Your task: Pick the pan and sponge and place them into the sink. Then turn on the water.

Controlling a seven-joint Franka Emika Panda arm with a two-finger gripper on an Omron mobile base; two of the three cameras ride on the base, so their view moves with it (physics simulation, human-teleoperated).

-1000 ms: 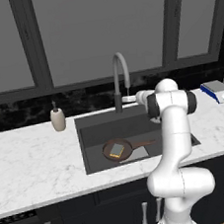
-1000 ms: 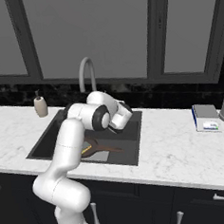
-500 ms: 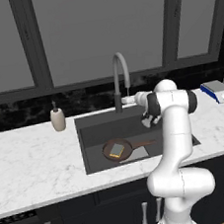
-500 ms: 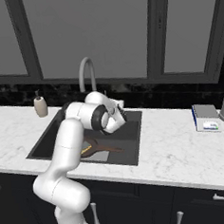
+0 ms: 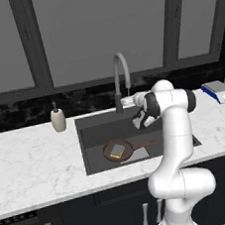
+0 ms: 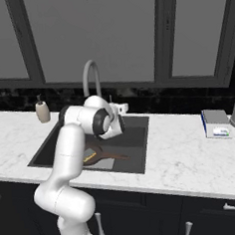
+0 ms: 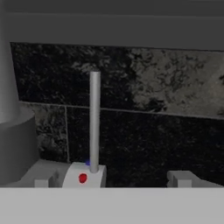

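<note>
Wrist turned toward faucet lever (image 7: pixel 94 120) | tool (image 5: pixel 126 101) mostly hidden, jaw state unclear

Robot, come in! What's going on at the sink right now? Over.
Gripper at faucet lever, grip unclear. Pan in sink, sponge inside pan. No water running. Nothing in the way.

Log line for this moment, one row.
pan: in sink | sponge: in pan | gripper: by faucet, lever ahead | water: off
</note>
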